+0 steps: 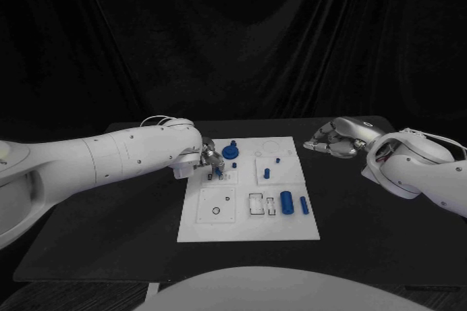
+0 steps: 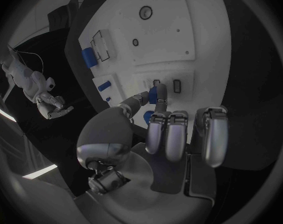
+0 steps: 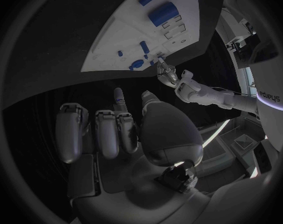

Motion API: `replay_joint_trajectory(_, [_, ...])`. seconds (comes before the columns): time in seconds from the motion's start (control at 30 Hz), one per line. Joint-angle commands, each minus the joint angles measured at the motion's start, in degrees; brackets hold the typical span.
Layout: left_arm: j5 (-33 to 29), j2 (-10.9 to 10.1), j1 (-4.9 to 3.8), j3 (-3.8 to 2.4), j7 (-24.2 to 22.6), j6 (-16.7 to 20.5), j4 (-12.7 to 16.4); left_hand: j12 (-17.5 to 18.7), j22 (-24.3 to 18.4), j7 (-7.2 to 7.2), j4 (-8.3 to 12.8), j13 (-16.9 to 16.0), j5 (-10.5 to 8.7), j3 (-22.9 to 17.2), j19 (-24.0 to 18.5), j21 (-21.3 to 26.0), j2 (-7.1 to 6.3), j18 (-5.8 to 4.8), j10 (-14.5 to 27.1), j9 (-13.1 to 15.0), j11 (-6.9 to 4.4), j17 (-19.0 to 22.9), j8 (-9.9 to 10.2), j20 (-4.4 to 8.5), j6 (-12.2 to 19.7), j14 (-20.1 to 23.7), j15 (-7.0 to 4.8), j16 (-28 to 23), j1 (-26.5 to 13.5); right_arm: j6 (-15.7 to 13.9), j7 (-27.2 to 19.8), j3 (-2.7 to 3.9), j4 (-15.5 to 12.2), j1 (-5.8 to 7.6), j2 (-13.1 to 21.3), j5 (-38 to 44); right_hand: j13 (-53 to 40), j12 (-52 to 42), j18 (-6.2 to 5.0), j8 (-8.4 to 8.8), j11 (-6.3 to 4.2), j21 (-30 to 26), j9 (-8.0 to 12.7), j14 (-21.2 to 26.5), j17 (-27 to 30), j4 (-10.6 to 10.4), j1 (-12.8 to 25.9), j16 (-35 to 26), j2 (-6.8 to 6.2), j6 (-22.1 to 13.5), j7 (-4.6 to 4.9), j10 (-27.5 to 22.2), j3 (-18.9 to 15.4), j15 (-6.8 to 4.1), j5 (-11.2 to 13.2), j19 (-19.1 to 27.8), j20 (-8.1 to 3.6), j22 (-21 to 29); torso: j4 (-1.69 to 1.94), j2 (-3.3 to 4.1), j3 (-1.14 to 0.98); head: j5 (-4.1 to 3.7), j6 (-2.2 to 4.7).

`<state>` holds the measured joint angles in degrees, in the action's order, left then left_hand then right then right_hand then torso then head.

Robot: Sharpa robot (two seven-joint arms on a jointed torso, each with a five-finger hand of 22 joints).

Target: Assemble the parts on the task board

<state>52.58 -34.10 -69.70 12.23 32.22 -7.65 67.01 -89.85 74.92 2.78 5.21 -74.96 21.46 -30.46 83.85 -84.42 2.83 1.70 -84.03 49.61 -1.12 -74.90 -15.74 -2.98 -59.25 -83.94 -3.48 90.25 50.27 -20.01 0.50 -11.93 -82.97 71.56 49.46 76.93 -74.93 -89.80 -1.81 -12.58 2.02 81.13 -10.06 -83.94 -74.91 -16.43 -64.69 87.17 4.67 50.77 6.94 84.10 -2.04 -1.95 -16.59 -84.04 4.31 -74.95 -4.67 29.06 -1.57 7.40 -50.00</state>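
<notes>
One white task board [image 1: 248,223] lies mid-table with at least six blue parts on it: a round knob [image 1: 231,150], a fat cylinder [image 1: 287,201], a slim rod [image 1: 304,204] and small pegs. The left hand [image 1: 207,157] pinches a small blue part [image 2: 159,92] over the board's slots. The right hand [image 1: 336,139] hangs curled and empty beyond the board's far right corner; "Sharpa" reads on the left arm.

My hands [image 2: 160,134] gleam like brushed metal; the task board [image 1: 248,227] looks matt white plastic, its blue parts [image 1: 288,202] smooth, the table [image 1: 117,216] matt black.
</notes>
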Motion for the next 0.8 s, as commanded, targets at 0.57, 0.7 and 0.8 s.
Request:
replay_joint_trajectory(0.57, [-0.6, -0.3, 0.81, -0.04, -1.0, 0.5, 0.0, -0.2, 11.9, -0.21, -0.5, -15.0, -0.26, 0.0, 0.4, 0.4, 0.77, 0.22, -6.0, -0.1, -0.11, -15.1, 0.3, 0.22, -0.2, -6.1, -0.22, -0.2, 0.1, -0.7, -1.2, 0.04, 0.2, -0.35, -0.3, 0.1, -15.1, -0.2, -0.66, -0.42, 0.42, -0.4, -0.2, -4.8, -9.6, 0.4, -1.4, -0.2, 0.07, 0.2, 0.02, 5.9, 0.1, 0.34, -0.9, -1.4, 0.31, -11.7, -0.05, -0.01, -0.02, 0.16, 0.0])
replay_joint_trajectory(0.7, [-0.6, -0.2, 1.06, -0.03, -1.1, 0.6, -0.1, -0.2, 11.9, -0.19, -0.5, -15.0, -0.26, 0.0, 0.4, 0.4, 0.82, 0.22, -6.0, -0.1, -0.1, -15.1, 0.4, 0.2, -0.2, -6.1, -0.2, -0.2, 0.1, -0.8, -1.3, 0.04, 0.2, -0.36, -0.3, 0.1, -15.1, -0.2, -0.66, -0.42, 0.42, -0.4, -0.2, -4.8, -9.6, 0.4, -1.4, -0.2, 0.07, 0.2, 0.02, 5.9, 0.1, 0.34, -0.9, -1.4, 0.31, -11.7, -0.01, -0.01, 0.0, 0.16, 0.0])
replay_joint_trajectory(0.8, [-0.6, -0.1, 1.3, -0.03, -1.2, 0.6, -0.3, -0.2, 11.9, -0.18, -0.5, -15.0, -0.26, 0.0, 0.4, 0.4, 0.86, 0.22, -6.0, -0.1, -0.09, -15.1, 0.5, 0.19, -0.1, -6.1, -0.19, -0.2, 0.2, -0.8, -1.3, 0.04, 0.2, -0.37, -0.4, 0.1, -15.1, -0.2, -0.66, -0.42, 0.42, -0.4, -0.2, -4.8, -9.5, 0.4, -1.5, -0.2, 0.09, 0.2, 0.02, 5.9, 0.1, 0.34, -0.9, -1.4, 0.3, -11.7, -0.02, 0.0, -0.01, 0.1, 0.0])
